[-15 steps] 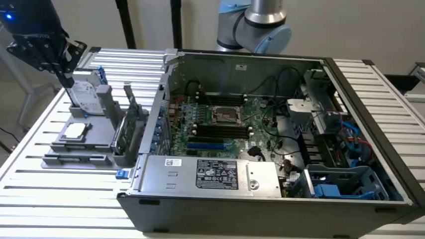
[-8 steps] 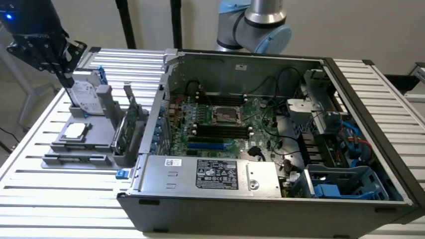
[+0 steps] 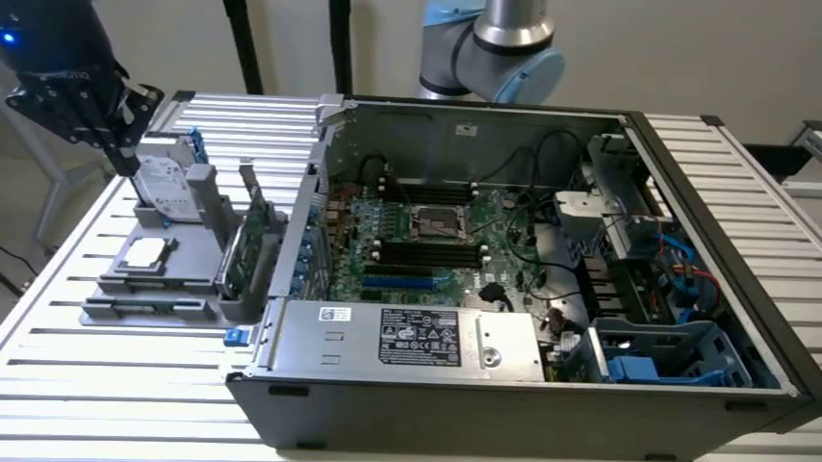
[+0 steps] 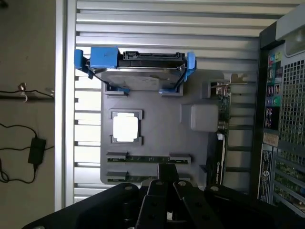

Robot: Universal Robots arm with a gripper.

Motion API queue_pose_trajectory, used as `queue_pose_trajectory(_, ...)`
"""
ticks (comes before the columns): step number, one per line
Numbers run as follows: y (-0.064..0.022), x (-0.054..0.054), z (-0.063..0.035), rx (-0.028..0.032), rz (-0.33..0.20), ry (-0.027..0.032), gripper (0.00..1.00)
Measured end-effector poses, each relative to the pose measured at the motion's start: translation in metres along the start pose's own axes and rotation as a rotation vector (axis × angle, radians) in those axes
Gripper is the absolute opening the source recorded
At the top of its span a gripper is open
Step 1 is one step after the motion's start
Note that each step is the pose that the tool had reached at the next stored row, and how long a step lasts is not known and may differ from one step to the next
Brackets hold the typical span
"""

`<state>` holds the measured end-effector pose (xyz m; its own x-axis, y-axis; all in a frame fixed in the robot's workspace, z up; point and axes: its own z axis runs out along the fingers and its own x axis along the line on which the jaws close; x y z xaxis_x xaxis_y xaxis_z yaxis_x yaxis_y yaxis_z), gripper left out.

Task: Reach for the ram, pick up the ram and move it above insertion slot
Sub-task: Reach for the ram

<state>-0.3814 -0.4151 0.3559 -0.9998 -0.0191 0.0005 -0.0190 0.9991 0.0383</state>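
While end effector (image 4: 167, 169) hovers, closed on nothing | ram (image 4: 143, 158) seated in gray fixture (image 4: 157, 102) below it | advice: centre on stick midpoint, square to its long edges, descend slowly.

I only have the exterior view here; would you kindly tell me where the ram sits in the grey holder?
Observer: The wrist view shows the ram in a slot of the grey holder, across the pale square chip from the hard drive.
Operator: Is it gripped?
Observer: No, the gripper hangs above the holder; the ram lies in its slot.
Operator: Anything beside it?
Observer: What looks like a second stick lies in the parallel slot nearer the holder's edge.
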Motion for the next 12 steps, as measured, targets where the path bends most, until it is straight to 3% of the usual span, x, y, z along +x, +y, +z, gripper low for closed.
queue_pose_trajectory(7, -0.0287, 0.001, -0.0011, -0.0001, 0.000, -0.0001, 0.11)
queue_pose_trajectory(12, -0.0400, 0.001, -0.0015, 0.0007, 0.000, 0.0000, 0.11)
